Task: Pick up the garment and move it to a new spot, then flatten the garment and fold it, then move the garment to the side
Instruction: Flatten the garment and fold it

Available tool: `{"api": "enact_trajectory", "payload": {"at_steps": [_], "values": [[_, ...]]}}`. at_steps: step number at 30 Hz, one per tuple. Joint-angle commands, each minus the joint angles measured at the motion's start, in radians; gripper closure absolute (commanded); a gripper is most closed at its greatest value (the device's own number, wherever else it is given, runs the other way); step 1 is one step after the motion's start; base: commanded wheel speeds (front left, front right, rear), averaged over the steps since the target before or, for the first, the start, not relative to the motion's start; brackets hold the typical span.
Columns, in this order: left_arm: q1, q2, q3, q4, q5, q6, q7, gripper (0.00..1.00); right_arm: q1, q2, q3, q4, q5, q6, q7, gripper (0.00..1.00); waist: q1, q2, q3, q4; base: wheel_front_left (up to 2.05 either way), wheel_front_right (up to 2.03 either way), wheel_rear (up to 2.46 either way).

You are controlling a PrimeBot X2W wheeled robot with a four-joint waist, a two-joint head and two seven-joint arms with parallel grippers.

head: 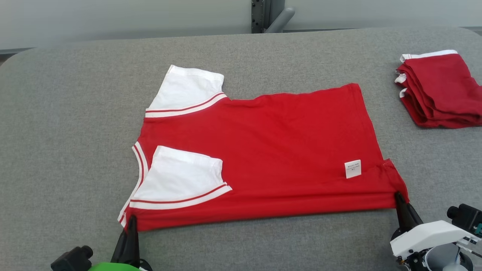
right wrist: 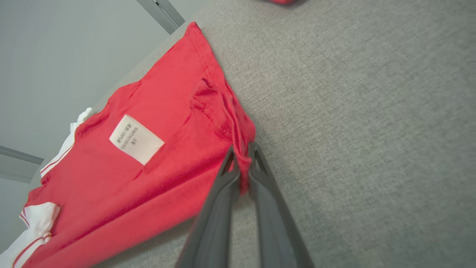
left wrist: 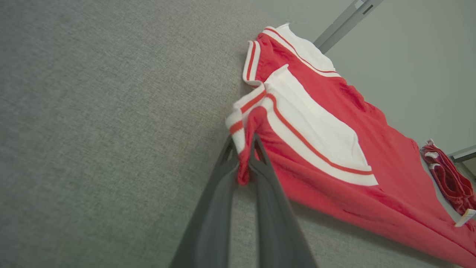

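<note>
Presently the shirt [head: 271, 150] lies flat at mid-frame on the bench [head: 67, 131], long axis running left to right. Left claw [head: 131, 223] is clamped on its lower-left shoulder corner, right claw [head: 399, 198] on its lower-right hem corner, so the cloth extends up-frame from both, likely for a fold away. A folded red pile [head: 440, 90] sits upper right, well apart.

In your head view, the garment [head: 263, 150] lies across the middle of the table [head: 67, 113], with its sleeves toward the left of the frame and its hem toward the right. Your left gripper [head: 131, 220] pinches its lower left corner, and your right gripper [head: 398, 196] pinches its lower right corner. A folded pile [head: 440, 90] sits well apart at the upper right edge.
</note>
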Motion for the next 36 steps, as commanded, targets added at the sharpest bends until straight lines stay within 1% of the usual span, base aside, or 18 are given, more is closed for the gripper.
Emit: {"api": "enact_trajectory", "payload": {"at_steps": [1,2,3,4,7,8,9,10,11,12,13,19,25,28,32,36], "values": [[0.014,0.011,0.008,0.002,-0.009,0.005,-0.004,1.00,0.014,-0.009,-0.011,-0.004,0.004,-0.003,-0.002,0.52,0.0000,0.0014,-0.001,-0.003,0.00,0.00,0.00],[0.017,0.011,0.004,0.004,-0.006,0.006,-0.004,1.00,0.018,-0.009,-0.008,-0.010,0.011,-0.003,0.000,0.33,0.0000,0.0014,-0.001,-0.005,0.00,0.00,0.00],[0.020,0.011,0.000,0.007,-0.001,0.009,-0.004,1.00,0.022,-0.008,-0.005,-0.015,0.016,-0.003,0.001,0.10,0.0000,0.0014,-0.001,-0.008,0.00,0.00,0.00],[0.022,0.010,-0.003,0.011,0.003,0.011,-0.004,1.00,0.025,-0.008,-0.002,-0.018,0.019,-0.003,-0.001,0.00,0.0000,0.0014,-0.001,-0.011,0.00,0.00,0.00],[0.023,0.009,-0.014,0.025,0.013,0.022,0.008,1.00,0.029,-0.005,0.009,-0.024,0.022,-0.002,-0.005,0.00,0.0000,0.0014,-0.002,-0.021,0.00,0.00,0.00],[0.023,0.010,-0.014,0.029,0.013,0.028,0.009,0.94,0.031,-0.005,0.012,-0.026,0.021,-0.002,-0.005,0.00,0.0000,0.0014,-0.002,-0.024,0.00,0.00,0.00],[0.024,0.011,-0.013,0.032,0.013,0.032,0.010,0.74,0.035,-0.005,0.013,-0.028,0.021,-0.002,-0.004,0.00,0.0000,0.0014,-0.001,-0.027,0.00,0.00,0.00],[0.025,0.013,-0.011,0.034,0.014,0.037,0.010,0.61,0.039,-0.006,0.013,-0.030,0.021,-0.002,-0.004,0.00,0.0000,0.0014,0.000,-0.030,0.00,0.00,0.00],[0.025,0.015,-0.010,0.036,0.014,0.038,0.011,0.51,0.042,-0.006,0.012,-0.033,0.018,-0.002,-0.005,0.00,0.0000,0.0014,0.000,-0.033,0.00,0.00,0.00],[0.026,0.018,-0.008,0.037,0.015,0.044,0.011,0.24,0.045,-0.006,0.009,-0.037,0.015,-0.002,-0.008,0.00,0.0000,0.0014,0.001,-0.036,0.00,0.00,0.00],[0.027,0.019,-0.008,0.035,0.019,0.048,0.011,0.00,0.045,-0.006,0.005,-0.040,0.013,-0.002,-0.009,0.00,0.0000,0.0014,0.001,-0.039,0.00,0.00,0.00],[0.018,0.049,0.006,0.007,0.036,0.079,0.014,0.00,0.047,-0.005,-0.034,-0.058,0.003,-0.002,-0.027,0.00,0.0000,0.0014,0.007,-0.053,0.00,0.00,0.00],[-0.066,0.117,0.002,-0.049,0.074,0.094,0.056,0.00,0.014,-0.005,-0.074,-0.080,-0.038,-0.002,-0.039,0.00,0.0000,0.0014,0.020,-0.062,0.00,0.00,0.00],[-0.137,0.154,-0.013,-0.074,0.103,0.096,0.096,0.00,-0.007,-0.005,-0.076,-0.104,-0.065,-0.002,-0.045,0.00,0.0000,0.0014,0.036,-0.069,0.00,0.00,0.00],[-0.271,0.209,-0.059,-0.067,0.151,0.079,0.180,0.00,-0.046,-0.005,-0.060,-0.140,-0.108,-0.002,-0.038,0.00,0.0000,0.0014,0.073,-0.077,0.00,0.00,0.00],[-0.430,0.222,-0.092,-0.020,0.180,0.062,0.244,0.00,-0.092,-0.005,-0.027,-0.173,-0.126,-0.002,-0.026,0.00,0.0000,0.0014,0.127,-0.097,0.00,0.00,0.00]]}}
